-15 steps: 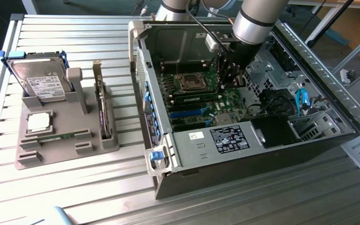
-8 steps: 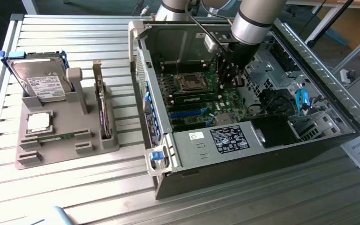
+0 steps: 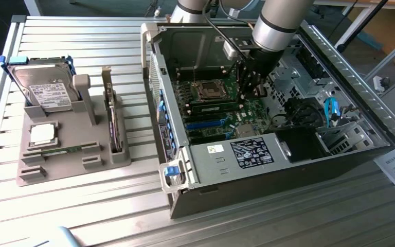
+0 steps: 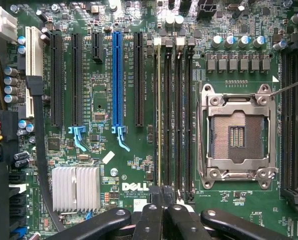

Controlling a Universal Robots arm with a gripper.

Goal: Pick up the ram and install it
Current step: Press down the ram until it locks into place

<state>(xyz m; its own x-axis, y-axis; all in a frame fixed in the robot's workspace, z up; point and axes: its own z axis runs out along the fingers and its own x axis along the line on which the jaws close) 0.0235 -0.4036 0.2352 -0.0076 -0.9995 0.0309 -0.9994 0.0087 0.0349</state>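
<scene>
The gripper hangs over the green board in the computer case, jaws pressed together, holding nothing. The ram, I think, lies in the gray holder, at 8 o'clock from the gripper in the exterior view.

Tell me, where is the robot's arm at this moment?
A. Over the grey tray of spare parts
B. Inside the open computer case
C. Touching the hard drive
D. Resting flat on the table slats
B: the arm reaches into the open computer case, with its claw just over the green motherboard, well apart from the grey tray.
</scene>
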